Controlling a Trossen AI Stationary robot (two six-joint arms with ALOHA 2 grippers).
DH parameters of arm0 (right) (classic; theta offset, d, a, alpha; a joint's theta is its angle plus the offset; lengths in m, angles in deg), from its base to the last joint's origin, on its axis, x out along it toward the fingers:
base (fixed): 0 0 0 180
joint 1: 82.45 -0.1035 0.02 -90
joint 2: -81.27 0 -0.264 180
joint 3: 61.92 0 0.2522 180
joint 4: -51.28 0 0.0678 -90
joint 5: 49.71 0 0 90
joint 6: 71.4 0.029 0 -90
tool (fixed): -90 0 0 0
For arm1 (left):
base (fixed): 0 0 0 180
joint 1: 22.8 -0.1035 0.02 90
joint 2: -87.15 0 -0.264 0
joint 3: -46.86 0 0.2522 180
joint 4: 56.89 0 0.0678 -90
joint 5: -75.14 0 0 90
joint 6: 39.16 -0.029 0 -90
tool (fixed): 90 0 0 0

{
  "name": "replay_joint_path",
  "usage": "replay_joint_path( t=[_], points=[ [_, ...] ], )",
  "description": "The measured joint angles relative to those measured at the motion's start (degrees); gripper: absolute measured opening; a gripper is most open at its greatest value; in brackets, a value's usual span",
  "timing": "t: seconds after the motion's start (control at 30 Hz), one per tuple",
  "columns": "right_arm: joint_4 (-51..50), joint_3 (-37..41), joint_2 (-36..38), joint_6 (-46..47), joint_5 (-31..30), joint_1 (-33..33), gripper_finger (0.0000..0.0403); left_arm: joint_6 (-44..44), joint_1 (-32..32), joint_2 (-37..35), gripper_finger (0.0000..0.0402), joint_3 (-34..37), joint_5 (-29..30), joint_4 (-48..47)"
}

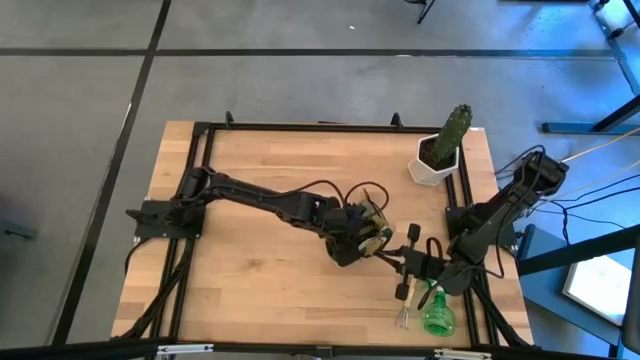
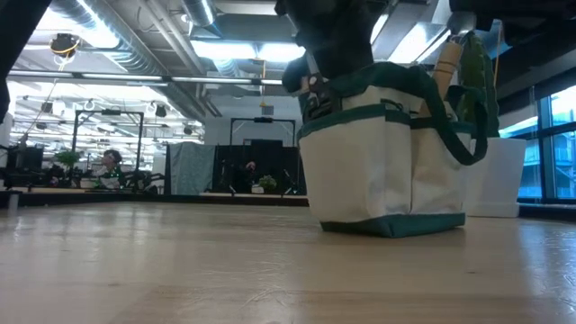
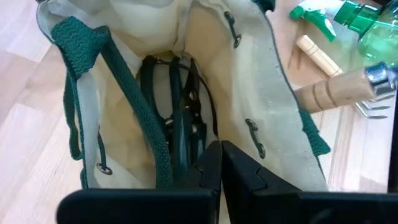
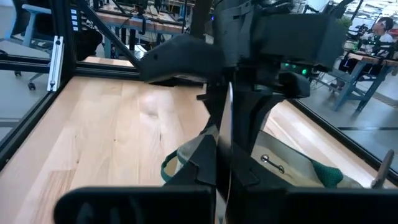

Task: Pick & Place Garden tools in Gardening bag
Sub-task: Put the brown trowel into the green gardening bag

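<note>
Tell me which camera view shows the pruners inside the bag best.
The left wrist view: it looks straight down into the open gardening bag at the dark pruners. The high view hides them under the left arm, the low view shows only the bag's outside, and the right wrist view shows none of them.

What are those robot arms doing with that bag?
They're packing garden tools into the bag. The left gripper is shut right above the bag's opening, where black pruners already sit inside. The right gripper is shut too, close by the bag. A wooden-handled fork and a green spray bottle wait on the table.
</note>
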Motion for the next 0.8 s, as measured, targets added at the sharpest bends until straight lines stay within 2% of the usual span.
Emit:
replay_joint_path(
  t=[0.5, 0.8],
  points=[
    [-8.5, 0.0, 12.2, 0.3, 0.2, -2.3, 0.0002, -5.2, 1.5, -0.1, 0.0002, -0.7, 9.4, 1.0],
    [-13.1, 0.0, 15.7, 0.4, -0.1, -2.3, 0.0002, -6.6, 2.2, -0.4, 0.0002, -2.8, 9.8, 1.0]
  ],
)
